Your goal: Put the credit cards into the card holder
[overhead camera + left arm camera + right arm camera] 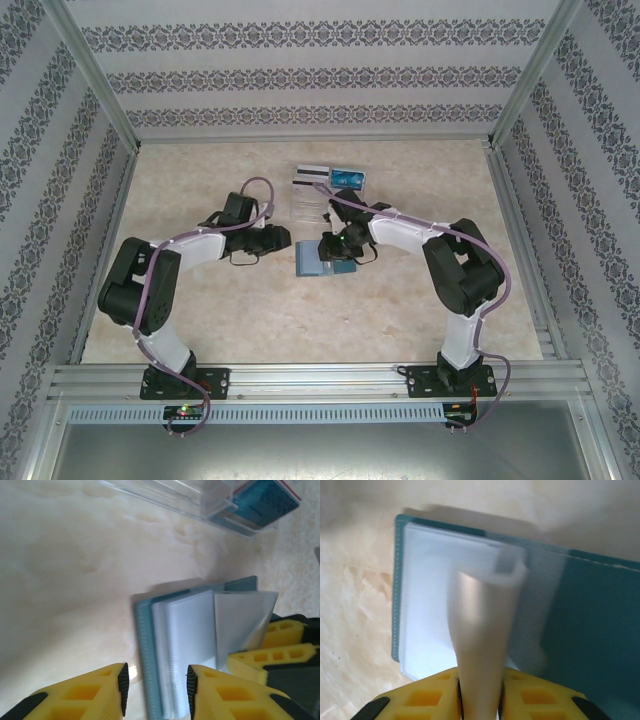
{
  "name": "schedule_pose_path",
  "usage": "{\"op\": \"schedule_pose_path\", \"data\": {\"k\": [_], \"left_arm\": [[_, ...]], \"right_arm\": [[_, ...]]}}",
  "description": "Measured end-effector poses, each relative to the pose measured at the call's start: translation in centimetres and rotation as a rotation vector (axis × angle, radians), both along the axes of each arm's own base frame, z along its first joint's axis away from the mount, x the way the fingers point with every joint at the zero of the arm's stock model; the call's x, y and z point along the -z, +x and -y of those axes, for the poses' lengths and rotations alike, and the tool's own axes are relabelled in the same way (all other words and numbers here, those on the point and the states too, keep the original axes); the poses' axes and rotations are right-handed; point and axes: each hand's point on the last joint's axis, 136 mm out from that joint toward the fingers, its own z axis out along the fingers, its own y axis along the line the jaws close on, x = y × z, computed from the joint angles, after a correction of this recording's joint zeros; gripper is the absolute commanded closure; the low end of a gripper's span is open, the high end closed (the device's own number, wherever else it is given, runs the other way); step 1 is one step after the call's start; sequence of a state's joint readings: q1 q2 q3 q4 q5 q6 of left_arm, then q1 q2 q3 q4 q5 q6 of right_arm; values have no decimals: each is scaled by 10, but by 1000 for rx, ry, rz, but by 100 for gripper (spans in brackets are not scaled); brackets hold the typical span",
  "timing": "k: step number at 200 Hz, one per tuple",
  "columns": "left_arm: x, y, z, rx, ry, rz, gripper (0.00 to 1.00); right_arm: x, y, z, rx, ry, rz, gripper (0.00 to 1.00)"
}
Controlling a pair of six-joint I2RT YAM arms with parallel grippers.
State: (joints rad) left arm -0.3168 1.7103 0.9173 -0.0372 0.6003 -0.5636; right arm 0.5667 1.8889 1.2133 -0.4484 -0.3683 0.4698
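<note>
Holding up one inner leaf (480,610) of the card holder (322,262), with no card in hand.

The holder lay open and flat near the middle of the worktop (230,315). My right fingers (442,692) were pinched on that pale leaf, which bowed upward. My left fingers (120,682) stood apart and empty, low over the holder's stitched edge. The credit cards (348,181) sat at the far end of the clear tray (306,205), toward the worktop's far edge and well apart from the holder. To do this well, I judged, I should lift the leaf gently enough not to drag the soft holder, pin its cover with the left fingers, and leave the pocket mouth gaping for a card.
</note>
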Motion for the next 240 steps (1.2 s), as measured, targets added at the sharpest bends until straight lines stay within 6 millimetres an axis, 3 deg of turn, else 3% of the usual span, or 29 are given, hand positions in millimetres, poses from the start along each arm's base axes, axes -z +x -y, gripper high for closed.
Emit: {"op": "schedule_pose_path", "data": {"k": [53,105,140,186,240], "left_arm": [[6,3,37,111,122,0,58],[23,-7,32,167,271,-49,53],[36,-14,42,225,317,-94,53],[39,-16,39,240,373,-102,54],[39,-16,38,241,383,-99,54]], "right_arm": [[3,-1,6,46,49,-17,71],[5,0,6,77,101,-21,70],[8,1,12,102,116,-31,69],[1,4,16,106,112,-7,51],[-2,8,49,127,-18,48,48]]}}
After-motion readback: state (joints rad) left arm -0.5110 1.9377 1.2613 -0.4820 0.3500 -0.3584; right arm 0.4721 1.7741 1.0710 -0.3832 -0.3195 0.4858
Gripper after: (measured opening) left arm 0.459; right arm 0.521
